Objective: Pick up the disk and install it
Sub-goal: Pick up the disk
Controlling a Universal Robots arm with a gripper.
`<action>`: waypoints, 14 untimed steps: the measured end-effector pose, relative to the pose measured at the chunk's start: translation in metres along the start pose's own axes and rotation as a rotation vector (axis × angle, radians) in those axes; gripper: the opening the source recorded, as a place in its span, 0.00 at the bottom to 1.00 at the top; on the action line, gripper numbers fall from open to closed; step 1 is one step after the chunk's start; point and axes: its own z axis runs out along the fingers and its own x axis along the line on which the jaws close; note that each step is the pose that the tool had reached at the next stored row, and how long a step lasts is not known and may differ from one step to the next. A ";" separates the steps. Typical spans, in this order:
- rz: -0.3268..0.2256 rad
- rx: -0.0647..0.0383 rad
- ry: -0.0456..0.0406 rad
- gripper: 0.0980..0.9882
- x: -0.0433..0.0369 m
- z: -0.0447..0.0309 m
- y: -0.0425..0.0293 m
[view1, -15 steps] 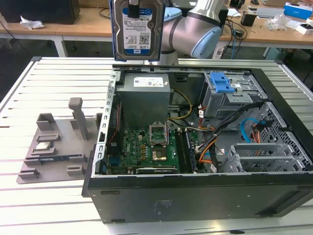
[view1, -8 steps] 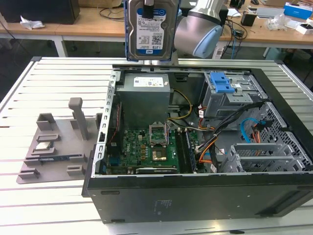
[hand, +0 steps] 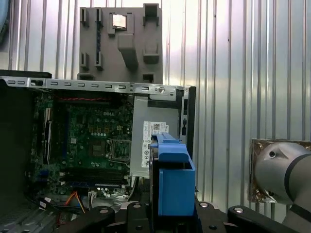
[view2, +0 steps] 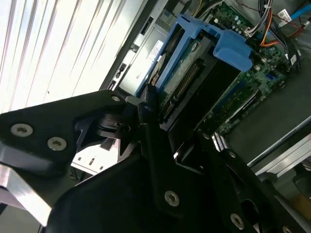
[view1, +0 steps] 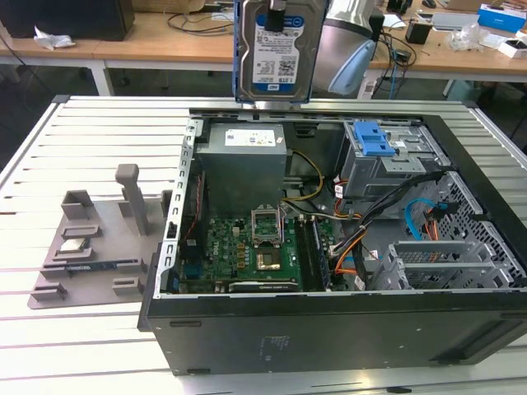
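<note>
The pick-up part looks done and the job is at the carry stage. The pincer (view2: 175, 131) is clamped on the disk (view1: 276, 49), with a black finger (view2: 146, 109) pressed to one of its flat sides and the opposite finger on the other. The disk hangs straight down from the pincer, upright with a short end down. Its white-and-blue label faces the exterior view, and its blue side rails run down both edges. It is in the air, touching nothing but the pincer, and none of it has entered the machine yet. Directly beneath the pincer lies the open computer case (view1: 329, 329) on the slatted tabletop (view1: 82, 346). The grey metal box (view1: 244, 164) with its white sticker is nearly underneath, and the motherboard (view1: 247, 247) lies further down from it. The metal drive cage (view1: 387, 164) with the ridged blue latch (view1: 375, 140) sits below the pincer, off toward the exterior view's right. I judge the installing to be unstarted. It would call for bringing the disk across to a bay, turning it from this hanging pose so the rails line up with the guides, and keeping clear of the loose cables near the cage. I cannot tell from here which slot is meant. The arm (view1: 346, 33) reaches in from behind the case with its wrist high and the pincer pointing downward. A grey moulded tray (view1: 90, 247) sits on the tabletop well away from the pincer, beyond the case wall.
</note>
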 end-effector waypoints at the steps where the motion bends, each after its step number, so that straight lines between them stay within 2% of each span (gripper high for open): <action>1: 0.000 0.000 0.0001 0.30 0.0001 -0.0002 -0.0033; 4: 0.000 0.000 0.0001 0.30 0.0004 -0.0007 -0.0147; 8: 0.000 0.000 0.0001 0.30 0.0007 -0.0012 -0.0250; 14: 0.000 0.000 0.0000 0.30 0.0011 -0.0022 -0.0452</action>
